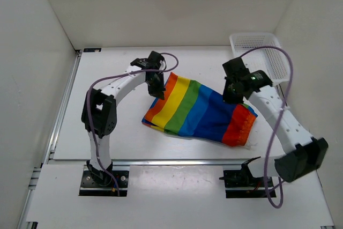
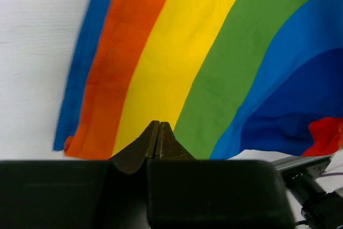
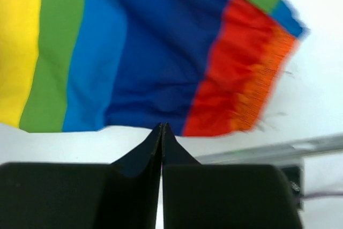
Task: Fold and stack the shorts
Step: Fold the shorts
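Left gripper (image 2: 159, 128) and right gripper (image 3: 162, 128) are both pinched shut on nothing, poised over the rainbow shorts (image 1: 198, 113), which lie flat mid-way across the table (image 1: 203, 65) between them

A pinch catching one thin layer could bunch or drag the cloth and skew the fold

White mesh basket (image 1: 257, 52) beyond; no readable writing anywhere

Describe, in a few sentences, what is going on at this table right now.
Two robot arms are bent over a pair of thin rainbow-striped fabric shorts lying loosely spread on the white table. The left tool is shut over the yellow and green stripes. The right tool is shut at the edge of the dark blue stripe. Neither visibly holds cloth. A white mesh plastic basket stands in the far right corner, apart from the shorts.
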